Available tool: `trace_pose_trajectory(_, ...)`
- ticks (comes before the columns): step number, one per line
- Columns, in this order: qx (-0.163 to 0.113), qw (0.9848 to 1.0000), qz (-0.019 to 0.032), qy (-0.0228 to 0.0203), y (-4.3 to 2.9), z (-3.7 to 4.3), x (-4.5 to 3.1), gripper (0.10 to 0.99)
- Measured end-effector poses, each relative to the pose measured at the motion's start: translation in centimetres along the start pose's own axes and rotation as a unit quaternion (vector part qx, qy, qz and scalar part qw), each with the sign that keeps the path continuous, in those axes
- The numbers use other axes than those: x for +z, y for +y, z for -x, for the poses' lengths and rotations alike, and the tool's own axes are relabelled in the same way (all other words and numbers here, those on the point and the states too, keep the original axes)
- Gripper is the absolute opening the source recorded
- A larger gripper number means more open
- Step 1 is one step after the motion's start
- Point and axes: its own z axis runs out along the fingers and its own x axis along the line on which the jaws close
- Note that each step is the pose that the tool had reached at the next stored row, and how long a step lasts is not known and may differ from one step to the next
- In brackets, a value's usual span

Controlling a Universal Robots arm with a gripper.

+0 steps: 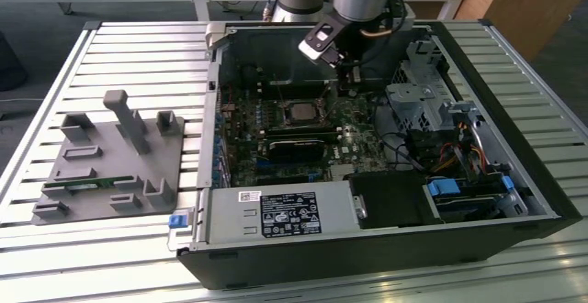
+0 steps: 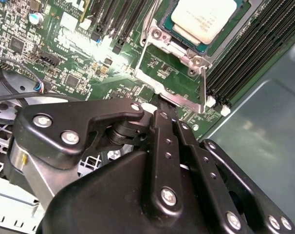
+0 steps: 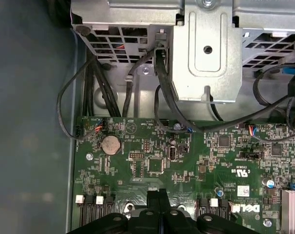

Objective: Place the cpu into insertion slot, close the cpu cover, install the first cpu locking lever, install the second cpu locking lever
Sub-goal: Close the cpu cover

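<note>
— Where's the gripper [image 1: 349, 81]?
— Inside the computer case [image 1: 368, 262]. Its fingers [image 3: 152, 207] are pressed together with nothing between them, tips close to the green board [image 3: 196, 165].
— And the cpu [image 2: 203, 17]?
— In the insertion slot [image 2: 157, 35], about seven o'clock from the gripper in the exterior view. The cpu cover [image 2: 167, 90] is swung off it — board shows through its window.

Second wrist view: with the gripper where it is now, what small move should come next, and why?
Probably a short push that tips the cpu cover over toward the cpu. The cpu already lies in the insertion slot, the cover stands open with green board showing through its window, and the gripper, fingers together, sits right at the cover's free edge.
</note>
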Motion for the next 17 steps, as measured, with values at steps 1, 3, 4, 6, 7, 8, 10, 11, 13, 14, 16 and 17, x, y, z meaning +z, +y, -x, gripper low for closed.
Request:
trace_pose_trajectory(1,0.000,1.0000,0.0000,0.0000,-0.07,0.00,0.00,0.106)
trace_pose_trajectory(3,0.000,1.0000,0.0000,0.0000,-0.30,0.00,0.00,0.106)
trace_pose_trajectory(4,0.000,1.0000,0.0000,0.0000,-0.40,-0.01,0.00,0.106)
trace_pose_trajectory(6,0.000,1.0000,0.0000,0.0000,-0.61,-0.01,0.00,0.106)
trace_pose_trajectory(7,0.000,1.0000,0.0000,0.0000,-0.72,-0.02,0.00,0.106)
trace_pose_trajectory(8,0.000,1.0000,0.0000,0.0000,-0.84,-0.02,0.00,0.106)
trace_pose_trajectory(10,0.000,1.0000,0.0000,0.0000,-1.01,-0.02,0.00,0.106)
trace_pose_trajectory(11,0.000,1.0000,0.0000,0.0000,-1.10,-0.02,0.00,0.106)
trace_pose_trajectory(13,0.000,1.0000,-0.0001,-0.0001,-1.29,-0.03,0.00,0.106)
trace_pose_trajectory(14,0.000,1.0000,0.0000,0.0000,-1.38,-0.04,0.00,0.106)
trace_pose_trajectory(16,-0.001,1.0000,0.0000,0.0000,-1.59,-0.10,0.01,0.106)
trace_pose_trajectory(17,-0.002,1.0000,0.0000,0.0001,-1.77,-0.12,0.01,0.106)
